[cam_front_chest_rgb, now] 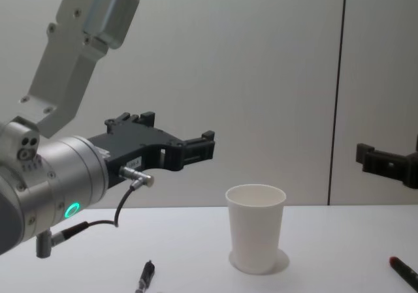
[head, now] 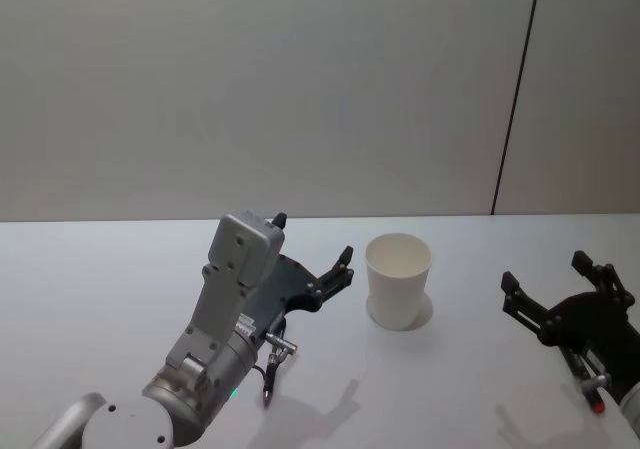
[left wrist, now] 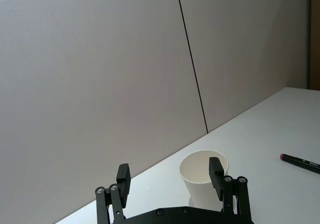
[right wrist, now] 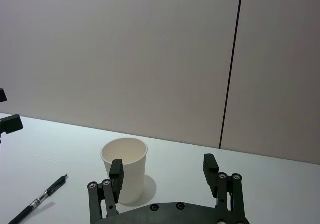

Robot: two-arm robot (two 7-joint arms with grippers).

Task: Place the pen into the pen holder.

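Currently, your stock on the white table (head: 100,299) reads as follows.

Item one: pen holder (head: 398,284), a plain white paper cup. It stands upright, mouth up, roughly midway between your two arms.

Item two: black pen (right wrist: 42,198). It lies flat on the table on the cup's left side, apart from it and below your left arm.

Item three: red-ended pen (left wrist: 300,162). It lies flat on the cup's right side, well apart from it and near your right arm (nothing tells you which pen the task means).

Item four: left gripper (left wrist: 169,168). It hangs above the table, left of the cup and higher than its rim. Its fingers are spread wide with nothing between them, and they point toward the cup and the grey wall (head: 250,89).

Item five: right gripper (right wrist: 163,163). It sits off to the cup's right, clear of the table. Its fingers are likewise spread wide and hold nothing.
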